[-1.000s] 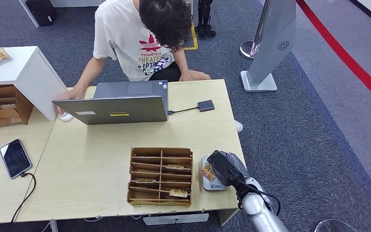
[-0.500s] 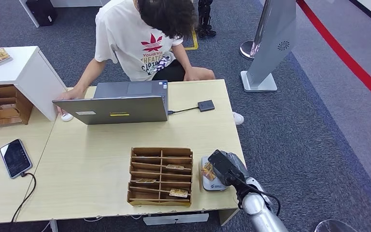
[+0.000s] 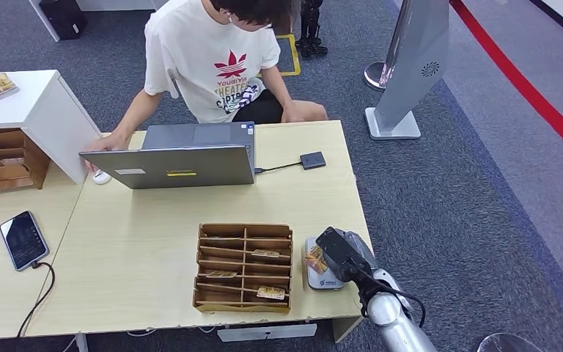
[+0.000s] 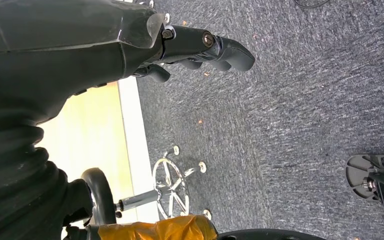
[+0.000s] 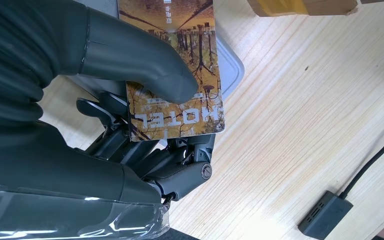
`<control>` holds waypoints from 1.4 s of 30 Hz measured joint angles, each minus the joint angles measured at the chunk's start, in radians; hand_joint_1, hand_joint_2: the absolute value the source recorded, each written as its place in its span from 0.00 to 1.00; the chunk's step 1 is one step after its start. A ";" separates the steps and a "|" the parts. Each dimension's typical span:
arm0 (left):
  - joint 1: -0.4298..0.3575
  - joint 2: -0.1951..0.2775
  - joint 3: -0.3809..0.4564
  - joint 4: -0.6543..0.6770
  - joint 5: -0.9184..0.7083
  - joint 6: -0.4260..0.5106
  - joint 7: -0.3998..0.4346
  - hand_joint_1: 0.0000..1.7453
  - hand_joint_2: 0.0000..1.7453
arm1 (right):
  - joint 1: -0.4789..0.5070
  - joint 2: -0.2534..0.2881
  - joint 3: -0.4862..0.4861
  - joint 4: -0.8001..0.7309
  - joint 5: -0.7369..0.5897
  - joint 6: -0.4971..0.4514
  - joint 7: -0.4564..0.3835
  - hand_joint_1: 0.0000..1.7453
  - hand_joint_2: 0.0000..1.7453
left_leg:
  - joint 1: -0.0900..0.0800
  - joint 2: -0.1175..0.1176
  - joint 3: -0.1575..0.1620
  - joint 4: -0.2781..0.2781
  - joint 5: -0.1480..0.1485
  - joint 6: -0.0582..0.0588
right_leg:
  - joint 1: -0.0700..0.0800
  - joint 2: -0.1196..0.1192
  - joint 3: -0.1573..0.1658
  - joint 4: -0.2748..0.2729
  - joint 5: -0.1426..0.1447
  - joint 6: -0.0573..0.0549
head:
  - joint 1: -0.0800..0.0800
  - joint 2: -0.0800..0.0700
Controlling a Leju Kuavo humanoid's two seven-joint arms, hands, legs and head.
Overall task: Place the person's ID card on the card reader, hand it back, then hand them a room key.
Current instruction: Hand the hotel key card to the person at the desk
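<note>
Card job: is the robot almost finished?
Not yet. The right hand pinches the card over the grey reader, so the reading step is in hand. Handing it back to the person and giving a key from the wooden tray look left to do.

We record a pale yellow woodgrain table (image 3: 154, 242). On it stands a brown wooden card organiser (image 3: 243, 268), our landmark, with golden-patterned cards in its slots. Beside the organiser lies a light grey card reader (image 3: 322, 276). Over the reader, the dark grey right hand (image 5: 130, 100) holds a card (image 5: 180, 65) printed in gold and brown, lettered "HOTEL" in white. Beyond the organiser we list a grey laptop (image 3: 179, 155) with a yellow strip and a small black box (image 3: 312, 160). The person's shirt (image 3: 216, 62) is white with a red leaf motif. The carpet (image 3: 440, 198) is blue-grey, crossed by a red stripe (image 3: 528, 88). The left hand (image 4: 200, 47) is black.
</note>
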 joint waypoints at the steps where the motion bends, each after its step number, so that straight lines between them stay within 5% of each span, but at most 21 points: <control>1: 0.000 0.000 0.000 0.000 0.000 0.000 0.000 0.00 1.00 | 0.000 0.000 0.000 0.000 0.000 0.000 0.000 1.00 1.00 | 0.000 0.000 0.000 0.000 0.000 0.000 | 0.000 0.000 0.000 0.000 0.000 0.000 | 0.000 0.000; 42: 0.000 0.000 0.000 0.000 0.002 0.000 0.001 0.00 1.00 | 0.000 0.003 -0.002 0.005 0.000 0.000 0.000 1.00 1.00 | 0.000 0.000 0.002 0.000 0.000 0.000 | 0.000 0.000 0.002 0.000 0.000 0.000 | 0.000 0.000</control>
